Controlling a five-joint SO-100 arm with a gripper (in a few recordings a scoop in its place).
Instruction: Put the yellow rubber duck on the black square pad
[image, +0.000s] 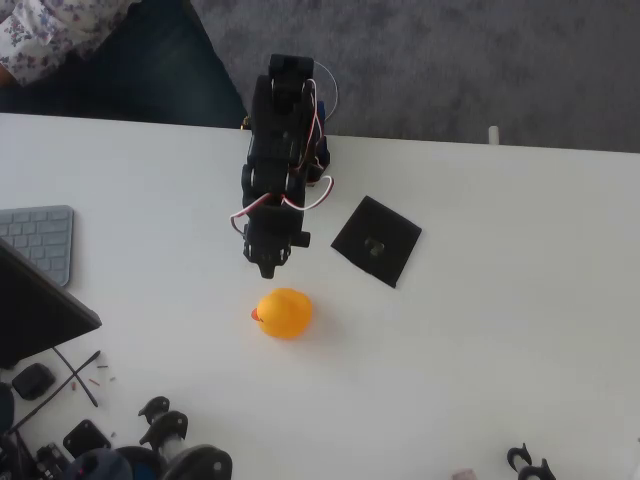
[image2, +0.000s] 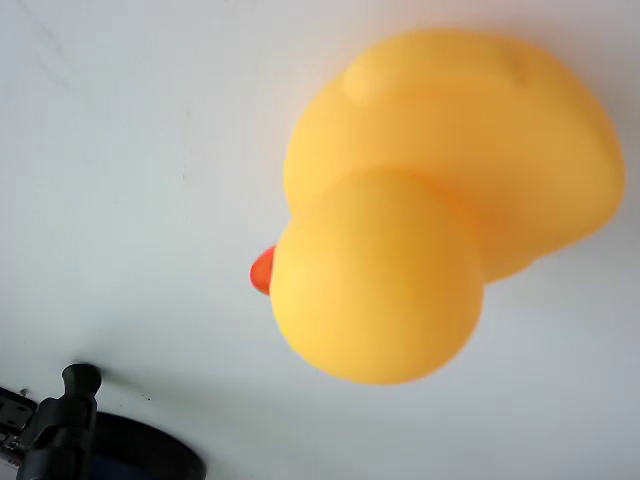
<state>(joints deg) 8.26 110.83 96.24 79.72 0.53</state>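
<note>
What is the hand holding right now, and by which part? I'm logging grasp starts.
Nothing is held. The hand hangs above the table, apart from the yellow rubber duck, which sits free on the white table.

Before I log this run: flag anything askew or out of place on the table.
The pad lies rotated, corners askew to the table edge. The duck sits upright, apart from the pad. Loose black parts clutter the near-left corner. No spill or damage.
</note>
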